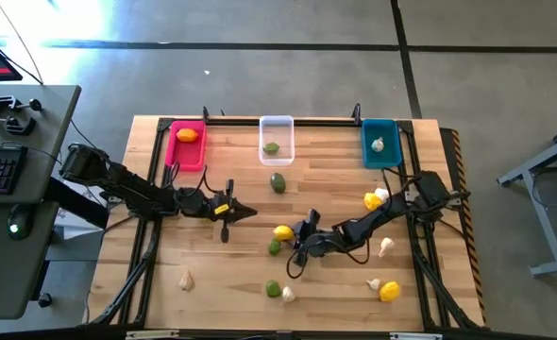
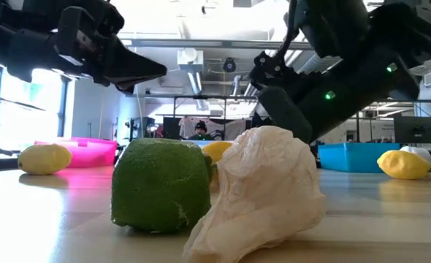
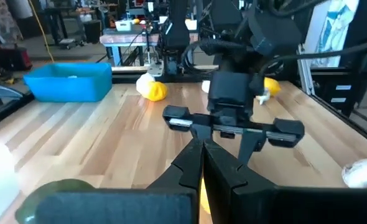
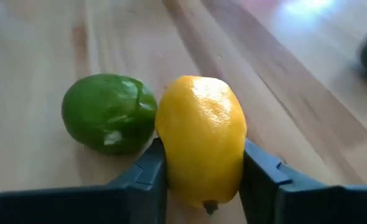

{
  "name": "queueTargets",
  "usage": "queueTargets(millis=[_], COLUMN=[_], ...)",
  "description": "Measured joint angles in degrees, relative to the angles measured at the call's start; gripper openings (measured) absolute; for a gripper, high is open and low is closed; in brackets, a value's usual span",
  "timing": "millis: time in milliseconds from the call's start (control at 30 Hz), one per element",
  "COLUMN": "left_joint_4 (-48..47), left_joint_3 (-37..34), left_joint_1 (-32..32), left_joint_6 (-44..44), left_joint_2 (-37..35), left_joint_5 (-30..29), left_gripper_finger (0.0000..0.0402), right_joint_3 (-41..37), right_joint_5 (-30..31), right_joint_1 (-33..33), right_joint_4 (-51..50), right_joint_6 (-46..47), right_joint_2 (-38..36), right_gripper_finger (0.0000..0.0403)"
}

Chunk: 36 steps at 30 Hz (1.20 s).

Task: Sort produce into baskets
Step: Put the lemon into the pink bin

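Three pieces binned, some dozen loose on the desk [image 1: 231,255]; right pincer [image 4: 203,171] grasping a yellow lemon [image 4: 200,137], green lime [image 4: 109,112] touching beside.

Found open board between the left gripper [image 1: 248,212] and the pink bin [image 1: 186,144]. Saw the green fruit [image 4: 109,112] touching the lemon [image 4: 201,140] beside the right gripper [image 1: 295,247], crowding that side. Noted a lime [image 1: 278,182] blocking the path toward the clear bin [image 1: 277,138].
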Motion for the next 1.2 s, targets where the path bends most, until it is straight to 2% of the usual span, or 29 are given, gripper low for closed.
queueTargets(millis=[233,367,533,700,900,1200], left_joint_4=[-0.6,-0.7,-0.5,-0.7,-2.0,-2.8], left_joint_3=[4.1,6.6,9.3,9.8,10.0,10.0], left_joint_1=[-0.2,-0.2,-0.5,-1.2,-1.9,-1.8], left_joint_6=[-4.2,-6.7,-6.8,-5.0,-4.8,-4.9], left_joint_2=[9.7,16.4,21.2,21.4,21.1,21.1], left_joint_5=[0.8,-0.2,-1.2,-0.6,0.2,1.8], left_gripper_finger=[0.0019,0.0054,0.0108,0.0149,0.0179,0.0193], right_joint_3=[0.0,0.0,-0.1,-0.2,0.0,0.1], right_joint_5=[-0.3,3.9,5.3,5.1,5.4,4.0], right_joint_1=[-1.9,-1.8,-1.4,-1.4,-1.2,-1.1], right_joint_4=[7.8,9.8,8.3,8.2,9.8,11.8], right_joint_6=[-7.7,-10.8,-10.6,-9.3,-10.2,-11.4], right_joint_2=[0.0,0.0,0.1,0.1,0.1,0.1], right_gripper_finger=[0.0119,0.0129,0.0126,0.0124,0.0124,0.0124])
